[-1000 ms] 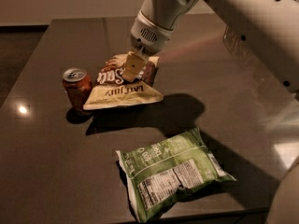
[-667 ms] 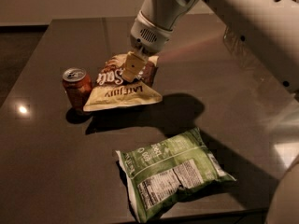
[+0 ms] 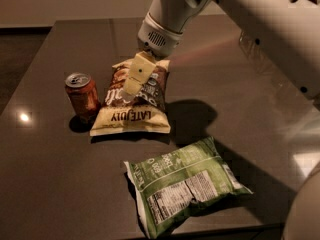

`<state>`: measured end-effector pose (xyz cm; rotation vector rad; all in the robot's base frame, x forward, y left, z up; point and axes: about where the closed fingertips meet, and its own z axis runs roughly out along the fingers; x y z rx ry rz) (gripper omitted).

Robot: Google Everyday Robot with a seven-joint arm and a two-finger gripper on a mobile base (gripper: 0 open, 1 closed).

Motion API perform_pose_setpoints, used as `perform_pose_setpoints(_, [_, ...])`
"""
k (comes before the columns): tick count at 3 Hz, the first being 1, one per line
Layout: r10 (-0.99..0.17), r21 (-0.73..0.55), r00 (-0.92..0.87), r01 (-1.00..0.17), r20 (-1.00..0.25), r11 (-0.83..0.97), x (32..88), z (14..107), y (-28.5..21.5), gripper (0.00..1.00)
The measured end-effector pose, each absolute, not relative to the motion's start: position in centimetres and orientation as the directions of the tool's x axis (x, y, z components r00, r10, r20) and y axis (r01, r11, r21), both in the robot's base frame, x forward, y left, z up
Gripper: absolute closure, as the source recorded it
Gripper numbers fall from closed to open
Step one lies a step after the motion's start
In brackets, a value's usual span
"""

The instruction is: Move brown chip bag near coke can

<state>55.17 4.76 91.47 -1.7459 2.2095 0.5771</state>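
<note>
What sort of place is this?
Likely a break-room counter: dark glossy tabletop, crinkly brown chip bag, reddish-orange soda can, green-and-white snack bag. Gripper is over the brown bag.

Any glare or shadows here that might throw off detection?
Camera view: dim overall; a small glare spot on the table left of the coke can; the arm's dark shadow lies right of the brown chip bag; the gripper hangs over that bag, brightly lit.

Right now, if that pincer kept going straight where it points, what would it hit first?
Probably the brown chip bag: the pincer points down right over it, beside the coke can, and may already touch it.
</note>
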Motion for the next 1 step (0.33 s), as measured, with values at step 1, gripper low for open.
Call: perform_pose_setpoints(1, [-0.864,0.143,-0.24,-0.97,-0.442,0.196,55.18,91.47,4.76,0.0])
